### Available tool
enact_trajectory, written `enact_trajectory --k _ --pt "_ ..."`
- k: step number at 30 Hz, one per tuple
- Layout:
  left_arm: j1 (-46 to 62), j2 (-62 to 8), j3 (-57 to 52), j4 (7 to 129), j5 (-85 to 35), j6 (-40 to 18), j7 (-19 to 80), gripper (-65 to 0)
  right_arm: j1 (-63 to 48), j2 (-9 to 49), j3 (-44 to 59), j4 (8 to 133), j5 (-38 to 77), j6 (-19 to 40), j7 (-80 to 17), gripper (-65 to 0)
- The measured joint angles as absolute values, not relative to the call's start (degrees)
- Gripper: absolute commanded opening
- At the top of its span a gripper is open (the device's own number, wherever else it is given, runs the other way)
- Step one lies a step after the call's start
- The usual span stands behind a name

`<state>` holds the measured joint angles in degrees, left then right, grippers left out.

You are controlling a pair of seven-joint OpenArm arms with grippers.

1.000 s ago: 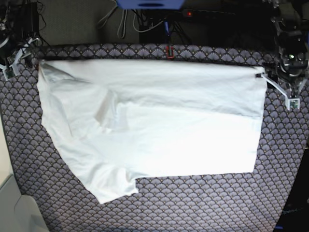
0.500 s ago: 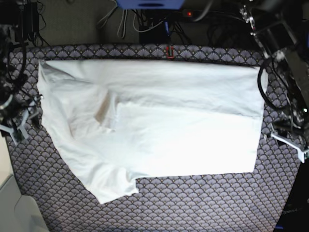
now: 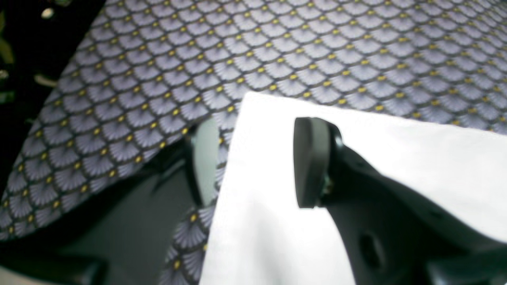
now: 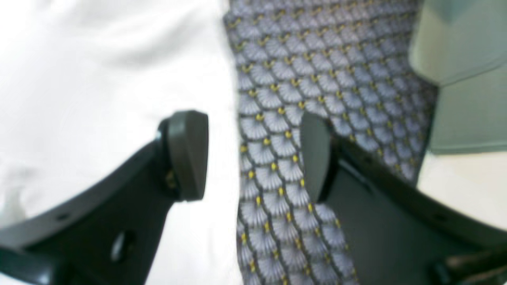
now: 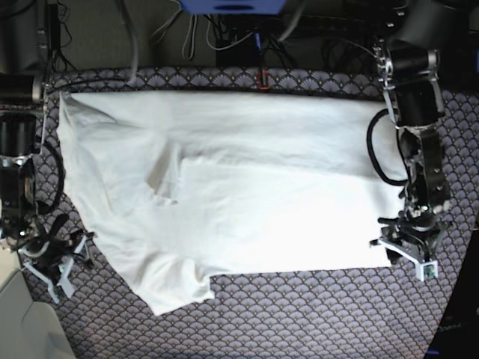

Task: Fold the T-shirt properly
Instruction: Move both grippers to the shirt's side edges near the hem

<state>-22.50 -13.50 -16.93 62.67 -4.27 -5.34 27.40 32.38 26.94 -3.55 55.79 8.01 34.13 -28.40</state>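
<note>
The white T-shirt (image 5: 247, 187) lies spread on the patterned table, with one sleeve pointing to the near left. At its near right corner my left gripper (image 5: 406, 256) hangs open. In the left wrist view the left gripper (image 3: 257, 162) straddles the T-shirt (image 3: 416, 154) edge: one pad over the cloth, the other over the tablecloth. My right gripper (image 5: 54, 263) stands open by the shirt's left side, just off the sleeve. In the right wrist view the right gripper (image 4: 251, 154) also spans the T-shirt (image 4: 99, 79) edge, with nothing held.
A purple fan-patterned tablecloth (image 5: 314, 314) covers the table. A pale bin (image 5: 22, 321) stands off the near left corner and shows in the right wrist view as the pale bin (image 4: 463, 79). Cables and a blue object (image 5: 232, 6) lie behind the far edge.
Both arms have come down from the far corners to the near side: the left gripper to the shirt's near right corner, the right gripper to its near left edge. The shirt has not moved.
</note>
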Motion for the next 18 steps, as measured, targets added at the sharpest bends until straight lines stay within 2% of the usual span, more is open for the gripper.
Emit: enact_trajectory --k 5,7,9,18 --pt "-27.86 -13.5 -16.4 53.12 -4.27 -4.95 26.87 -35.3 35.27 25.8 -8.01 45.39 7.92 33.93 -21.69 -27.8" --pt "-30.33 -13.47 -16.36 49.12 -4.32 -5.13 26.44 -35.3 35.73 25.34 -9.76 42.35 8.14 32.05 -18.31 -27.7" --pt "-32.25 -13.58 -16.36 45.6 -4.32 -5.32 23.9 -35.3 36.03 25.23 -11.46 39.92 7.79 28.53 -16.08 -27.7" --pt "-36.71 -13.61 -16.32 31.4 -4.1 -4.99 13.52 -35.3 40.49 24.64 -15.18 28.56 7.9 28.21 -7.55 -27.7"
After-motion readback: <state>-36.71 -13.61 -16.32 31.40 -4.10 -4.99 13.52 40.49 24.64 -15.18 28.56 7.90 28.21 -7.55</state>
